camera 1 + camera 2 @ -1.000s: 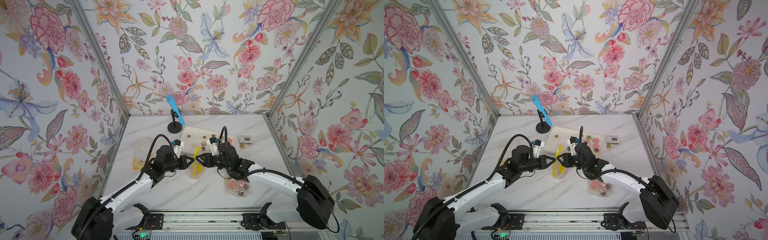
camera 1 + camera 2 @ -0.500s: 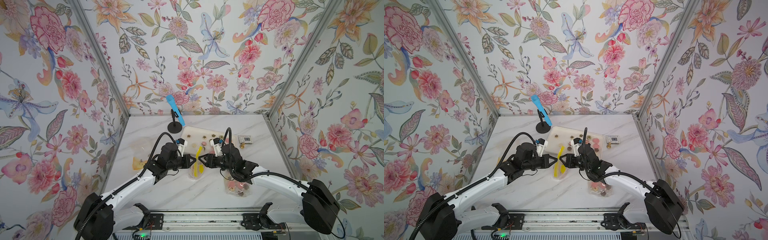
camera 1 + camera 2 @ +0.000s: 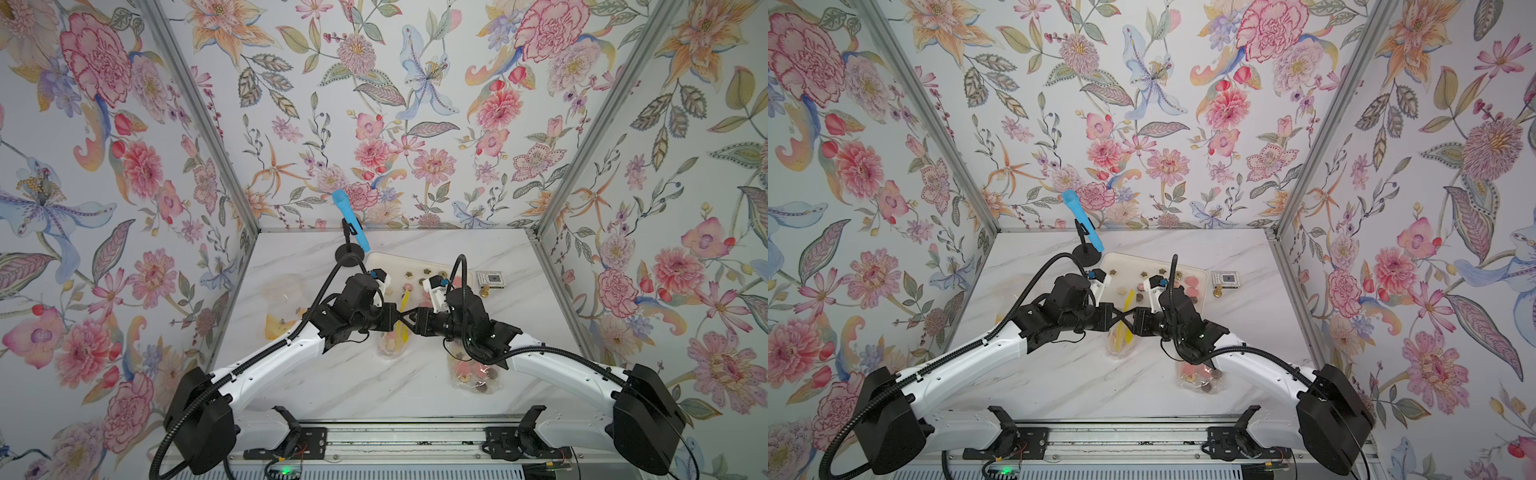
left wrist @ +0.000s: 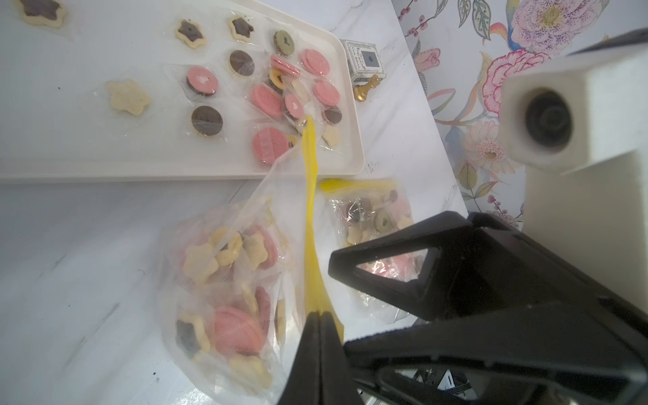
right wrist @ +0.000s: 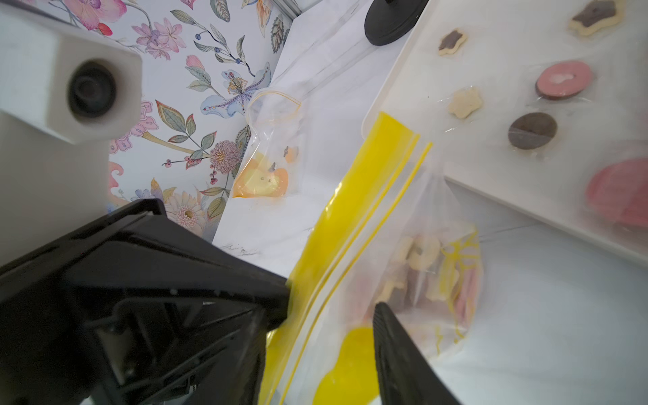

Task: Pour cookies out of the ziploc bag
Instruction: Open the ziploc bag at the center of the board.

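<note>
While both arms are meeting over the middle of the marble surface [image 3: 332, 386], I am listing the lot from left to right.

- Item: a clear bag [image 3: 282, 322] is lying flat near the left wall, with orange and yellow shapes printed at its bottom.
- Item: a blue microphone [image 3: 351, 222] is leaning on its black stand [image 3: 347, 251] at the back.
- Item: the left gripper [image 4: 318, 317] is pinching the yellow zip strip [image 4: 310, 210] of the ziploc bag [image 4: 224, 280], its jaws pressed together on the strip's end.
- Item: that bag is hanging from the strip just in front of the white tray [image 3: 388, 266]. The cookies [image 4: 235, 326] are bunching in its belly: pink rounds, beige stars, a dark one. Whether the belly is touching the surface I cannot tell.
- Item: the right gripper [image 3: 412, 319] is facing the left one tip to tip. Its jaws are standing apart right beside that end of the strip, gripping nothing that I can make out.
- Item: the tray, behind both grippers, is carrying loose film-wrapped cookies, with pink ones crowding its right end.
- Item: a second bag [image 3: 473, 374] of cookies is lying partly beneath the right forearm.
- Item: a small box [image 3: 491, 279] and a gold pawn [image 3: 484, 292] are sitting just right of the tray.
</note>
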